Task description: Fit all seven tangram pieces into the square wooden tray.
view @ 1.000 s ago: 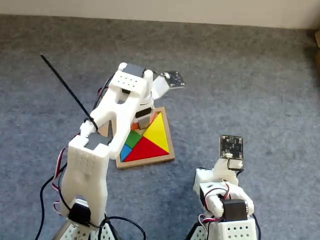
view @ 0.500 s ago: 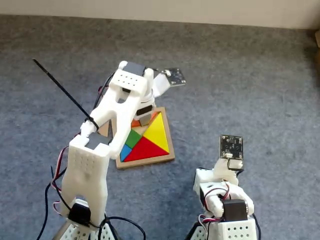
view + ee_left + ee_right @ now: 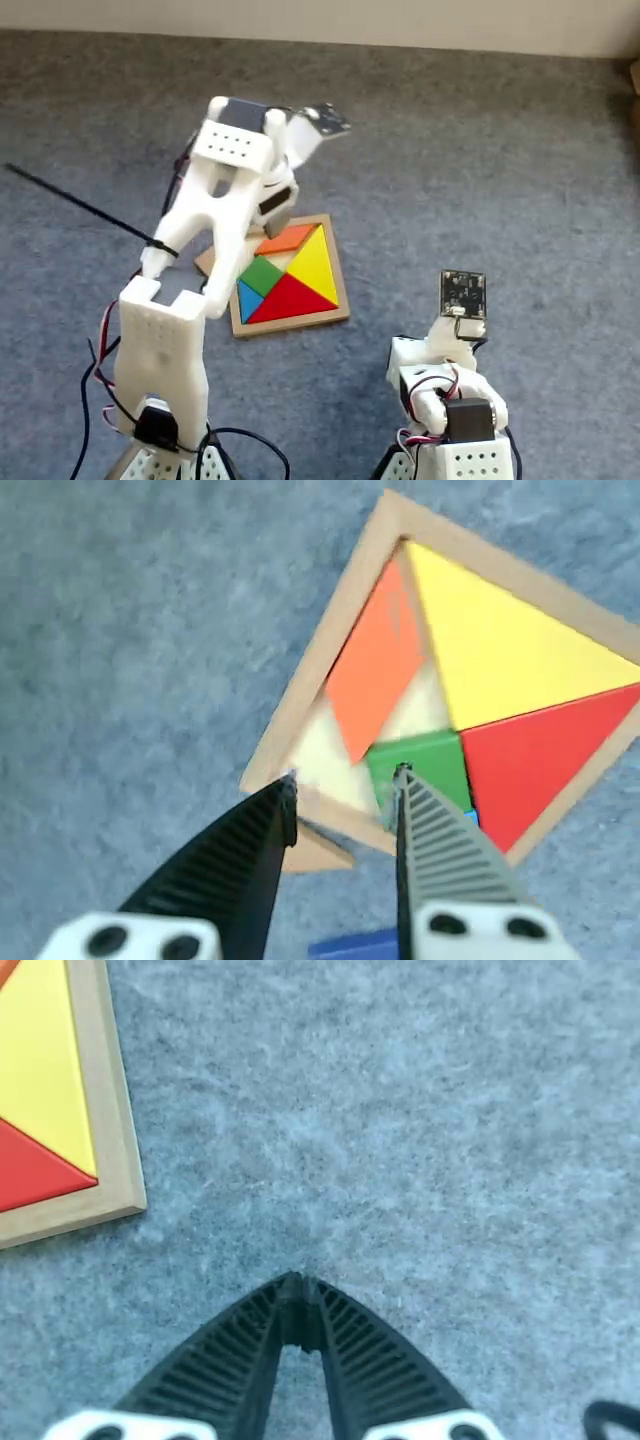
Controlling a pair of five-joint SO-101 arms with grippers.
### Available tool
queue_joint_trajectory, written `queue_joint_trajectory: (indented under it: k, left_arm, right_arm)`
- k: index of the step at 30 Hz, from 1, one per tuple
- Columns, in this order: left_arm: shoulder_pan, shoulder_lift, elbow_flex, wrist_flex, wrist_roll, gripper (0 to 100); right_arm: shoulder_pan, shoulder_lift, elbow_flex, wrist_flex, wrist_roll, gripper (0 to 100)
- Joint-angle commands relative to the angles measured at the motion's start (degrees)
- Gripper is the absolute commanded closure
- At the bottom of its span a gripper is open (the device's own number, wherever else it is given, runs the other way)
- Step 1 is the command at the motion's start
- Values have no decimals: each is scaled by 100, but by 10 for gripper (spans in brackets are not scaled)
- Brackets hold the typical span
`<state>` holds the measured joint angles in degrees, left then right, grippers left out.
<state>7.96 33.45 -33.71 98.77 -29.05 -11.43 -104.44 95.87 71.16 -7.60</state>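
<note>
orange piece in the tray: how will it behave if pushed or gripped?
The orange piece looks flat and rigid, so it would probably slide, not roll or tip. Bare floor shows beside it, so a push may shift it toward the tray rim or green piece. Lying flat, it likely offers little edge to grip.

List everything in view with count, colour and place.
wooden tray: one, light wood, on the grey surface
yellow triangle: one, yellow, in the tray
red triangle: one, red, in the tray beside the yellow
orange piece: one, orange, in the tray
green square: one, green, in the tray
blue piece: one, blue, in the tray's corner
tan piece: one, plain wood, just outside the tray's rim
left gripper: one, black, open, over the tray's rim
right gripper: one, black, shut, over bare surface
</note>
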Motion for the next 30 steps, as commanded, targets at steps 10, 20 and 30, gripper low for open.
queue_joint_trajectory:
  k: [10, 20, 30]
  left_arm:
    - [-752, -1095, 523, 167, 835, 893]
    - [-1560, -620, 1499, -774, 1468, 801]
    - [-1604, 277, 1543, -1064, 1468, 800]
  right_arm:
    - [84, -75, 778, 40, -44, 989]
    - [259, -75, 778, 40, -44, 989]
    - [268, -75, 778, 40, -44, 989]
